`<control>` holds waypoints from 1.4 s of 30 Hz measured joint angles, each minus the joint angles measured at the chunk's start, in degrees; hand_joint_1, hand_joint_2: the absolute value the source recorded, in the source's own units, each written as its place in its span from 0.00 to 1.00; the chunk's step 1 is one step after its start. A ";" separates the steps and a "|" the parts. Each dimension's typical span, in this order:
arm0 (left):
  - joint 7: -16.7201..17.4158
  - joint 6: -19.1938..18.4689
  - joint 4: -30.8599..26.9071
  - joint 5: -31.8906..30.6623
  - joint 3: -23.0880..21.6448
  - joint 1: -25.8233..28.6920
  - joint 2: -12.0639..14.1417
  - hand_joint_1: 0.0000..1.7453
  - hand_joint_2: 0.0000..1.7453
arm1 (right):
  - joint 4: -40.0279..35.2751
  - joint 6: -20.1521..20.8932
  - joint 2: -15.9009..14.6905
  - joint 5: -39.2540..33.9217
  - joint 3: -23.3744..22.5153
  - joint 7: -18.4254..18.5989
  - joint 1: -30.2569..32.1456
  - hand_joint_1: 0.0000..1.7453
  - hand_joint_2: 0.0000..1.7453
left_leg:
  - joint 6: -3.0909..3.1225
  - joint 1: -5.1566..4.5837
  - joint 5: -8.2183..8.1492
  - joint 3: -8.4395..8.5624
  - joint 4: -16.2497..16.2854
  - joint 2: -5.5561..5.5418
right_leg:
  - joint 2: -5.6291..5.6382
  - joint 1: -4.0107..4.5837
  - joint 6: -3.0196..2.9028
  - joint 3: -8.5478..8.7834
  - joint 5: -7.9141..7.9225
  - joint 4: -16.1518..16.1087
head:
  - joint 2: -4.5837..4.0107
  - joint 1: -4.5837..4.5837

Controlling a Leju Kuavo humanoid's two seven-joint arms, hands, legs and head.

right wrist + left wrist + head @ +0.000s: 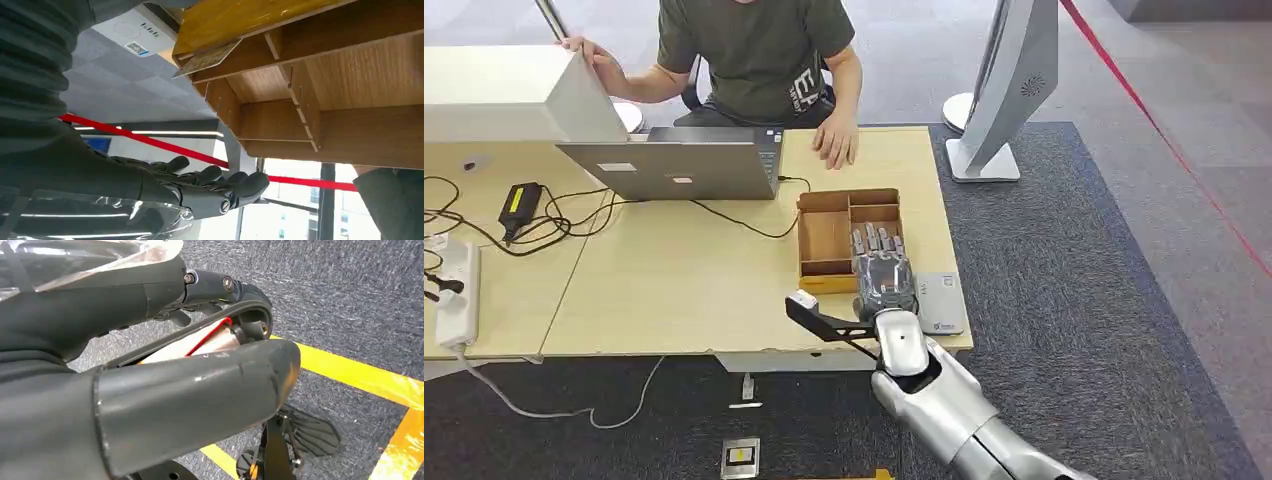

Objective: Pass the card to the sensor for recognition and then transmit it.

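Observation:
A wooden compartment box (pixel 826 238) sits near the table's right front corner. My right hand (pixel 884 272) hovers flat over its near right part, fingers stretched out and apart, holding nothing. The right wrist view shows that hand (pixel 200 189) a little off the box (pixel 320 75), and a tan card (pixel 207 59) leaning out of a compartment at the box's edge. The grey card sensor (pixel 941 303) lies on the table just right of the hand; its white face with a code mark (pixel 131 33) is beside the box. My left hand (pixel 165 390) hangs over the floor; its grip is unclear.
A person sits at the far side of the table (pixel 674 290), one hand (pixel 836 140) resting near the box, behind an open laptop (pixel 679 165). Cables, a charger (pixel 520 203) and a power strip (pixel 457 295) lie on the left. A white stand (pixel 999 90) rises right of the table.

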 joint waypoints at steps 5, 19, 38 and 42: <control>0.31 0.11 0.00 0.02 0.02 0.00 0.00 0.00 0.00 | 0.85 0.13 0.02 -0.22 0.20 0.11 -0.17 0.00 1.00 | 0.00 0.00 0.00 0.00 0.00 0.00 | 0.00 0.00 0.00 0.00 0.00 0.00 | 0.00 0.00; -0.11 0.57 0.00 -0.70 0.04 0.06 -0.02 0.00 0.00 | 1.51 -0.59 -1.36 2.06 0.28 2.08 -0.49 0.00 1.00 | 0.00 0.00 0.00 0.02 0.01 0.01 | 0.00 0.00 0.00 0.00 0.00 0.00 | 0.00 0.00; 0.46 0.42 0.00 -0.55 0.04 0.07 -0.02 0.00 0.00 | 1.51 3.08 -1.84 2.78 0.11 0.92 -0.49 0.00 1.00 | 0.00 0.00 0.00 0.01 0.01 0.01 | 0.00 0.00 0.00 0.00 0.00 0.00 | 0.00 0.00; 0.46 0.39 0.00 -0.55 0.04 0.07 -0.02 0.00 0.00 | 1.51 3.95 -1.62 3.04 0.20 0.66 -0.54 0.00 1.00 | 0.00 0.00 0.00 0.01 0.01 0.01 | 0.00 0.00 0.00 0.00 0.00 0.00 | 0.02 0.00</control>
